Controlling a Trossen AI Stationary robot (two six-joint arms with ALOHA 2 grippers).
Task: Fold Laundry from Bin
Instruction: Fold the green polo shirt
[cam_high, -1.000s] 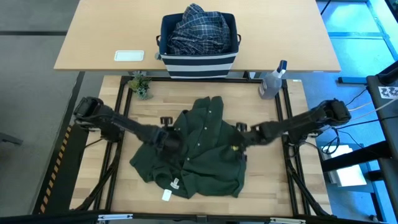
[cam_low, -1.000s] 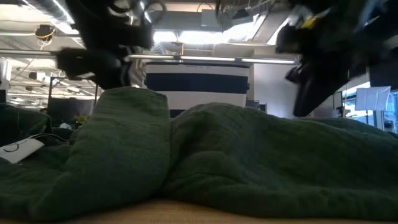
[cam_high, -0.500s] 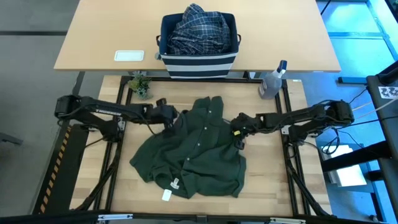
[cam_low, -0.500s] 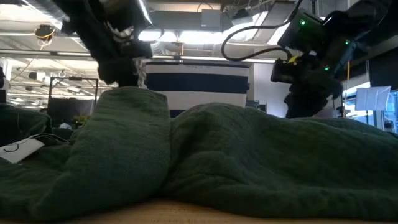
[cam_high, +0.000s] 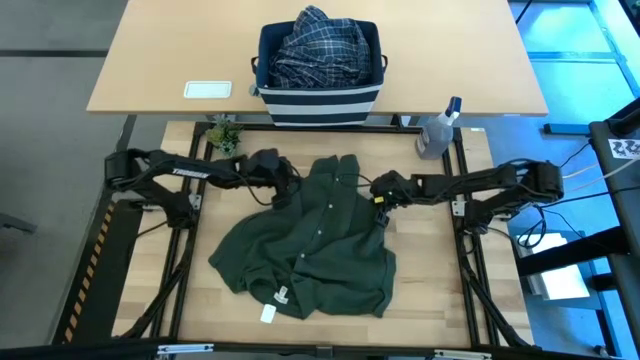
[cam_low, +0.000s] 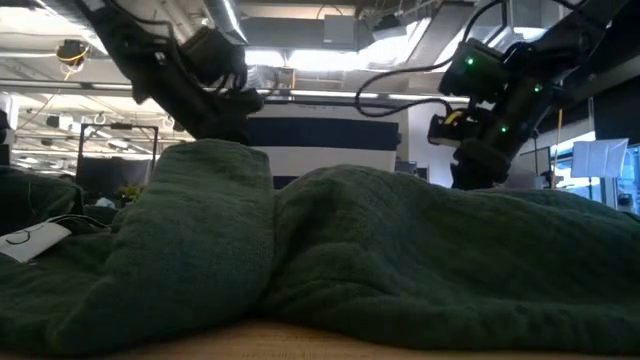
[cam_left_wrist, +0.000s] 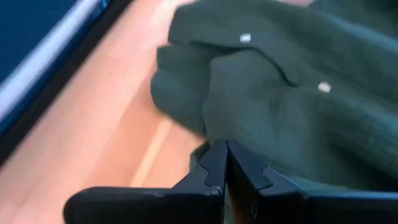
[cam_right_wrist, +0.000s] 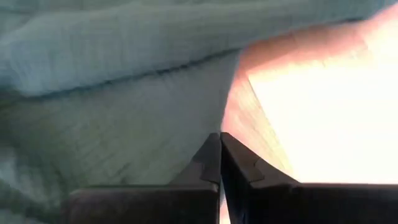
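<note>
Since the earlier frames, both arms had travelled from the middle of the dark olive-green garment (cam_high: 312, 238) toward its far edge, nearer the bin (cam_high: 318, 62), and both sets of fingers had come together. The left gripper (cam_high: 283, 186) sat at the garment's far left edge and the right gripper (cam_high: 378, 192) at its far right edge. In each wrist view the fingertips were pressed flat against each other at the cloth's border on the wooden table (cam_high: 440, 270); whether fabric was actually pinched between them could not be confirmed.

The garment lay spread and rumpled on the table, buttons facing up. The blue-and-white plaid shirt (cam_high: 318, 42) remained heaped in the bin on the far desk.

The step in hand appeared to be taking two matching corners for spreading. Recommended procedure: verify that each grip holds a single layer at the edge, raise both arms together at an equal rate, and keep the span taut so the cloth hangs without twisting. A spray bottle (cam_high: 437, 130) stood near the right arm; lateral travel should avoid it.
</note>
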